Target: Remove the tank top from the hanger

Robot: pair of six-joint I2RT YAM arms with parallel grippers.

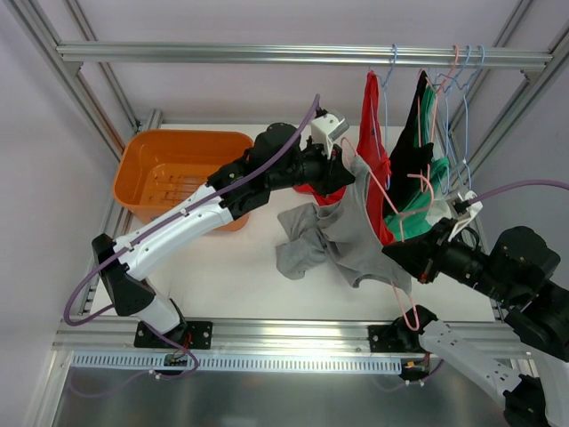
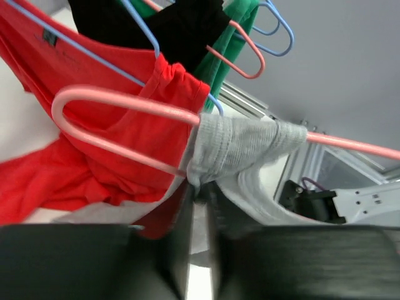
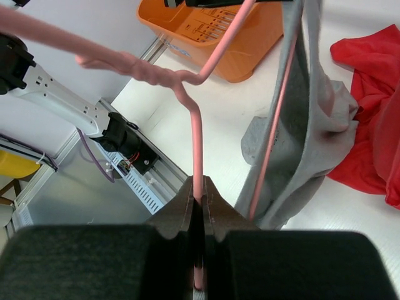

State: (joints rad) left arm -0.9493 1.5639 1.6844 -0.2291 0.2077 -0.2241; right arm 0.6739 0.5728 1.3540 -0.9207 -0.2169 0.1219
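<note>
Right end effector (image 3: 199,187) clamped on neck of 1 pink hanger (image 3: 195,134), over near-right counter (image 1: 240,285) edge. Hanger long axis diagonal, near-right to far-left. 1 grey tank top (image 1: 342,236) draped on it, hem bunched mid-counter. Left end effector (image 2: 199,194) pinched on its strap. 1 orange bin (image 1: 178,173) far-left corner. Rail (image 1: 267,53) behind with 3 hung garments (image 1: 373,133). White counter, pale walls (image 1: 222,89)

Counter (image 1: 240,267) under my left hand (image 1: 342,162) is plain white, and the light's soft and even. Up past that hand an aluminium rail (image 1: 222,53) runs straight across, with a slanted frame bar (image 1: 68,76) off to its left. The wall (image 1: 222,98) beyond is pale lilac-grey. Back behind the hand, the counter's near edge is another aluminium beam (image 1: 284,334), then a dull metal sheet (image 1: 267,400).
</note>
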